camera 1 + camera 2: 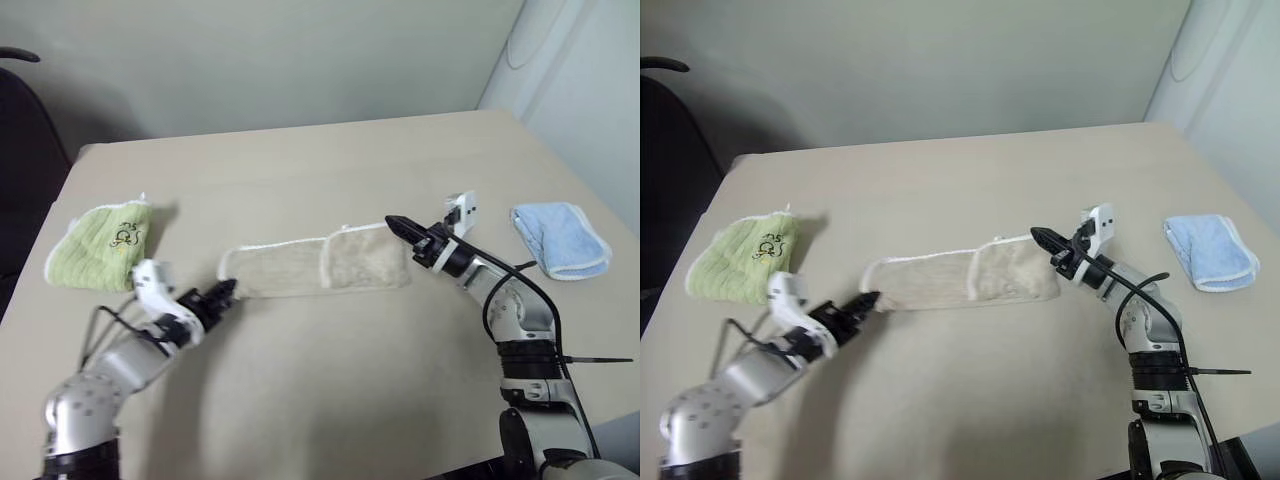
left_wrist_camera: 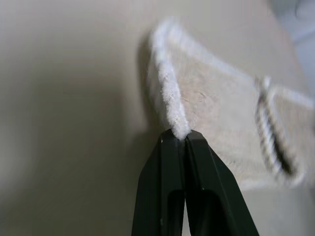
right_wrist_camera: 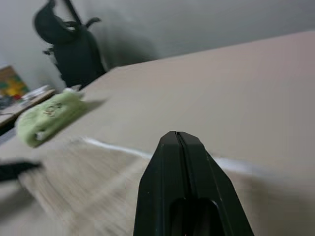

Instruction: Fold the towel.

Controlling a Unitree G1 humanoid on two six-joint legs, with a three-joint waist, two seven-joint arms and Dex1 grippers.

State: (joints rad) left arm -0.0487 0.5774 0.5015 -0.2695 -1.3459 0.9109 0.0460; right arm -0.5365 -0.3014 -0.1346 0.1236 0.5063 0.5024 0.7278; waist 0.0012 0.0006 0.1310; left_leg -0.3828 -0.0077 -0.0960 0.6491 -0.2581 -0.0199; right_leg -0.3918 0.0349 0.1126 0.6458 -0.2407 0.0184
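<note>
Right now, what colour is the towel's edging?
White, on the beige towel; clearest in the left wrist view.

The towel (image 1: 315,262) lies mid-table (image 1: 330,390), between a cloth (image 1: 100,245) left and another (image 1: 560,240) right

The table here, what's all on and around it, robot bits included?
towel: one, beige with white edging, mid-table, one end folded over.
green cloth: one, light green with an embroidered mark, folded, near the table's left edge.
blue cloth: one, light blue with white trim, folded, near the right edge.
table: one, pale tan.
chair: one, black, beyond the left edge.
left pincer: black, shut on the towel's left end.
right pincer: black, shut, above the towel's right end; it holds no cloth.
</note>
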